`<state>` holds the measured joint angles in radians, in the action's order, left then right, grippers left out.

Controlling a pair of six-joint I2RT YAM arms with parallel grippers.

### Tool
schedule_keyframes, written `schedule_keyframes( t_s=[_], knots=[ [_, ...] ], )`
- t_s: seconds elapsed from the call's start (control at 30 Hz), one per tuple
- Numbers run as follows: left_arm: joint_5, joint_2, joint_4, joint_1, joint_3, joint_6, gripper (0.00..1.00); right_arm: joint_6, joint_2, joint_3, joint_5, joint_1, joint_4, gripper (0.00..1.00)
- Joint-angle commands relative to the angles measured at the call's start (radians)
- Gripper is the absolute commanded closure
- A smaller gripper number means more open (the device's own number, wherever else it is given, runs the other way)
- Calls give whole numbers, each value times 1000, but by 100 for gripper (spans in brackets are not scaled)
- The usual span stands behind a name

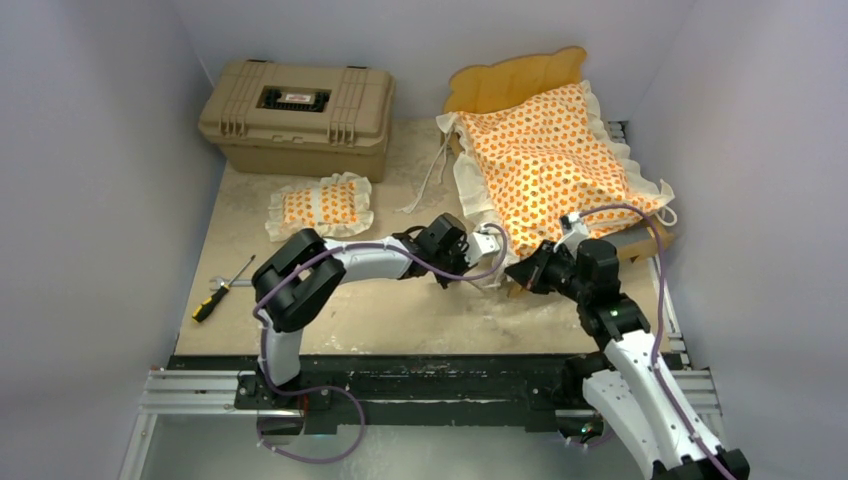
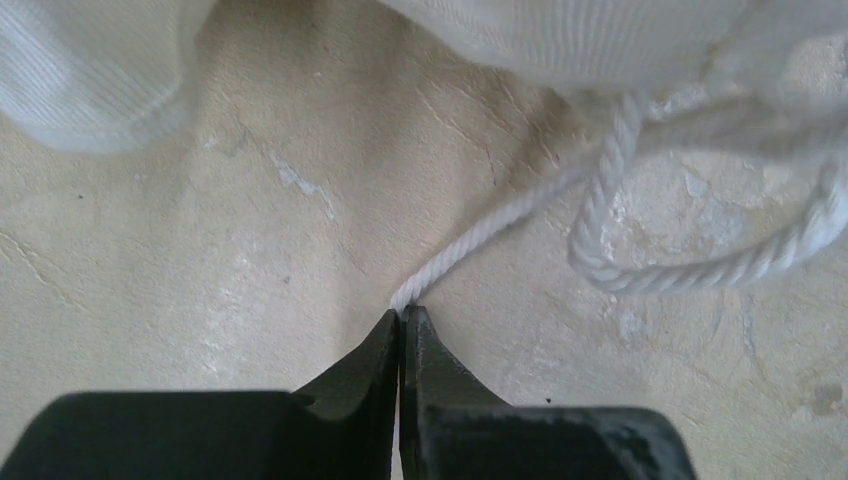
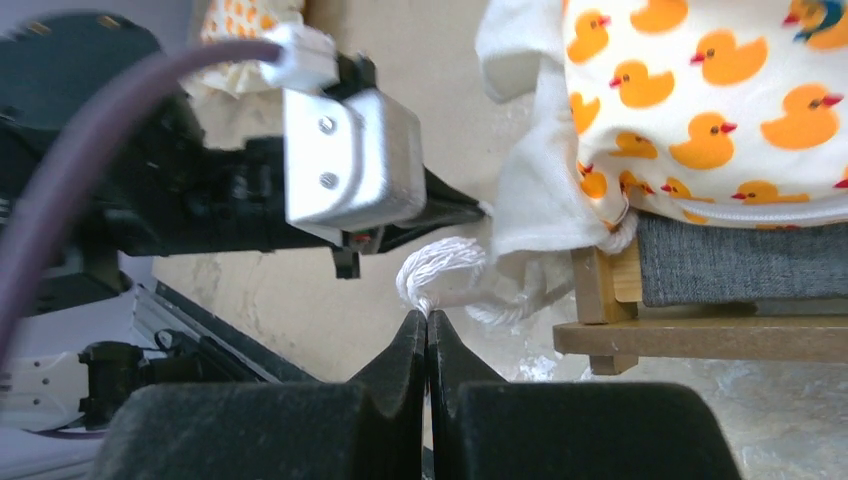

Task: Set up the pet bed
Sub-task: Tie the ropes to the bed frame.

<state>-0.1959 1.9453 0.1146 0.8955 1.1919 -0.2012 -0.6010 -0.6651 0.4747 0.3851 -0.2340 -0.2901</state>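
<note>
at the pet bed (image 1: 515, 80) in the upper right of the overhead frame, the left gripper (image 2: 402, 318) and right gripper (image 3: 427, 322) each pinch a white cord (image 2: 500, 225) end from the duck-print mattress cushion (image 1: 550, 160), jaws clamped tight; the pillow (image 1: 320, 205) lies centre-left, near the tan case (image 1: 295, 115).

case: tan hard case (image 1: 297, 115), closed, back-left on table (image 1: 400, 310) | tool: screwdriver (image 1: 222, 290), lying flat, left edge

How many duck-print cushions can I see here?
2: the big mattress cushion on the wooden bed frame, and the small pillow on the table before the tan case. Others may be hidden.
</note>
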Motion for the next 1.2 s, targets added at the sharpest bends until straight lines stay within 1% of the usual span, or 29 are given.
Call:
schedule_keyframes(
  t_s=[0.0, 0.13, 0.37, 0.57, 0.63, 0.87, 0.93, 1.03, 1.17],
  knots=[
    [3, -72, 18, 21, -72, 42, 100, -10, 97, 124, -79, 4, -58, 100],
    [-14, -123, 8, 28, -104, 87, 100, -34, 171, 201, -178, 4, -150, 100],
    [-9, -177, 9, 100, -134, 139, 100, -116, 319, 329, -457, 4, -347, 100],
    [-37, -252, -18, 179, -148, 193, 100, -149, 402, 414, -569, 5, -448, 100],
    [-40, -293, -9, 191, -156, 238, 100, -148, 419, 450, -604, 5, -470, 100],
    [5, -432, 63, 207, -201, 290, 100, -105, 444, 569, -738, 5, -506, 100],
    [31, -462, 93, 207, -220, 304, 100, -81, 437, 592, -751, 4, -500, 100],
    [111, -503, 117, 206, -263, 330, 100, -58, 424, 581, -737, 4, -487, 100],
    [157, -469, 114, 200, -295, 382, 100, -65, 428, 523, -676, 4, -466, 100]
  ],
)
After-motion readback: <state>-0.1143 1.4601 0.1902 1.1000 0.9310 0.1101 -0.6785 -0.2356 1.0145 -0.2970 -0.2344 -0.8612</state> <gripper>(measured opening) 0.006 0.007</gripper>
